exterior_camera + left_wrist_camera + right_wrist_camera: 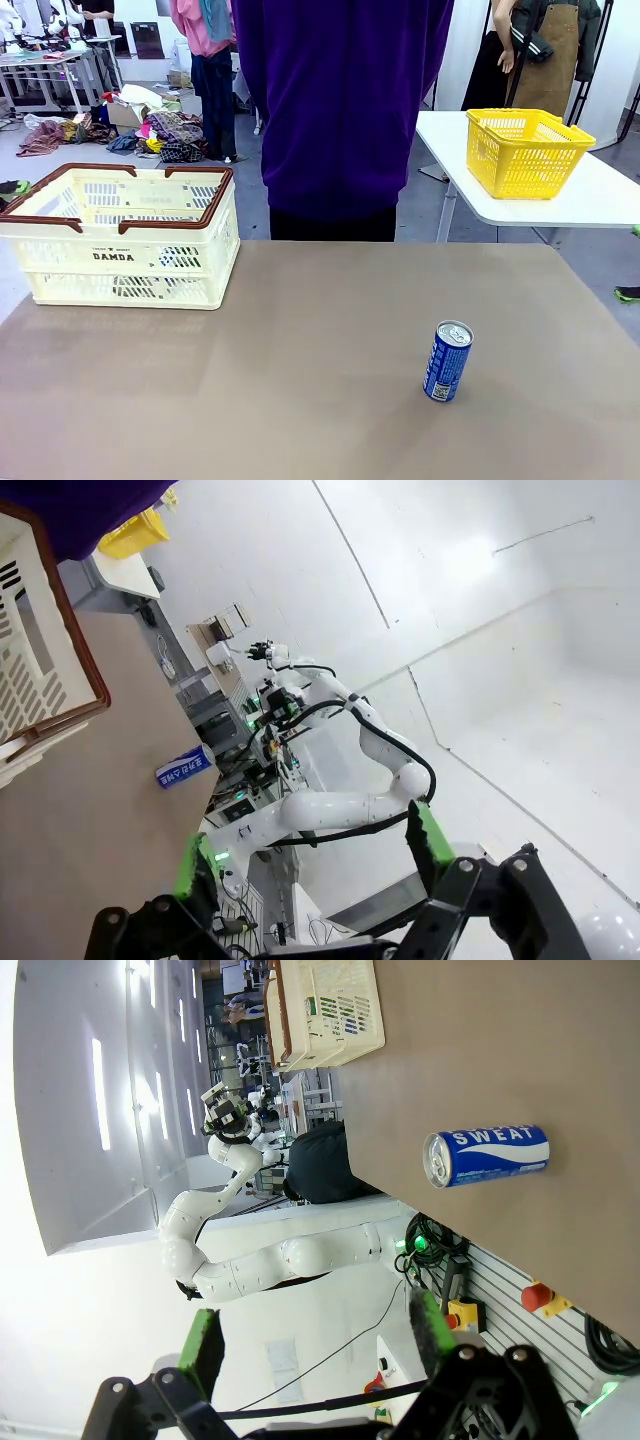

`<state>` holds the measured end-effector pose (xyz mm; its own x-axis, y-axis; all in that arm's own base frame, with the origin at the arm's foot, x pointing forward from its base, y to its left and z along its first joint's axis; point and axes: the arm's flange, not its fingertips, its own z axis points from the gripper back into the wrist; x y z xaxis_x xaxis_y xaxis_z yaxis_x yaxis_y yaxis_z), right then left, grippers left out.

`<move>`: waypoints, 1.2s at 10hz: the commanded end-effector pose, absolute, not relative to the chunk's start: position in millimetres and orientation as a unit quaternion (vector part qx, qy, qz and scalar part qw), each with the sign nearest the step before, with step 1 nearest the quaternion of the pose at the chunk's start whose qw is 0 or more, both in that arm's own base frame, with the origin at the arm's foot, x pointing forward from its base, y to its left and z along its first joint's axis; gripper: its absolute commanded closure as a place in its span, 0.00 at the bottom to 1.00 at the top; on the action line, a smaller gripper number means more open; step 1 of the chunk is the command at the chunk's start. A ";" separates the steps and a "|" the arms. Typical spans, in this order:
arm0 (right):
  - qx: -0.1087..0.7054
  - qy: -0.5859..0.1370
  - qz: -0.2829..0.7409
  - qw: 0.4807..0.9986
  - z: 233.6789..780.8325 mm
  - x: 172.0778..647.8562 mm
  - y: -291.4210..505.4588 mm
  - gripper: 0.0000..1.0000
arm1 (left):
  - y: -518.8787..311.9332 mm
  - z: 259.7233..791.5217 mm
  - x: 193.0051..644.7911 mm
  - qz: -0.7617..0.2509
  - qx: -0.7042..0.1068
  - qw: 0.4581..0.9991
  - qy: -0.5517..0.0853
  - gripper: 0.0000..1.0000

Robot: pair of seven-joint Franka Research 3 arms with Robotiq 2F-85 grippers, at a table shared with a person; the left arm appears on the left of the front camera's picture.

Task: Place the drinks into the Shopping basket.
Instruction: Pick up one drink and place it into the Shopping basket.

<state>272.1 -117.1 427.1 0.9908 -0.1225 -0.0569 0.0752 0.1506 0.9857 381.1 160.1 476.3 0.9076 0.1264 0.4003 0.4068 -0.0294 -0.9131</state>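
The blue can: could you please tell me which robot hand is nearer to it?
Right. The blue can looms large ahead of the open right hand; from the left hand it looks small, far across the table.

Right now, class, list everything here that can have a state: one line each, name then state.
Blue metal drink can: upright on the brown table, outside both baskets.
Cream plastic shopping basket with brown rim: upright, handles folded down.
Yellow mesh basket: upright on the white side table.
Left arm's fingers: open, holding nothing.
Right arm's fingers: open, holding nothing.
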 end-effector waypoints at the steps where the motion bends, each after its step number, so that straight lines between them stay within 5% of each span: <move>1: 0.654 -0.017 -0.070 0.753 431.3 272.2 -115.9 0.00 | 162.5 477.9 380.3 -0.112 -0.712 0.666 -0.191 0.00; 11: 0.648 -0.018 -0.065 0.758 427.1 272.1 -117.1 0.00 | 162.5 477.9 380.3 -0.112 -0.712 0.666 -0.191 0.00; 12: 0.577 -0.020 -0.081 0.813 455.7 272.5 -90.2 0.00 | 162.5 477.9 380.3 -0.112 -0.712 0.666 -0.191 0.00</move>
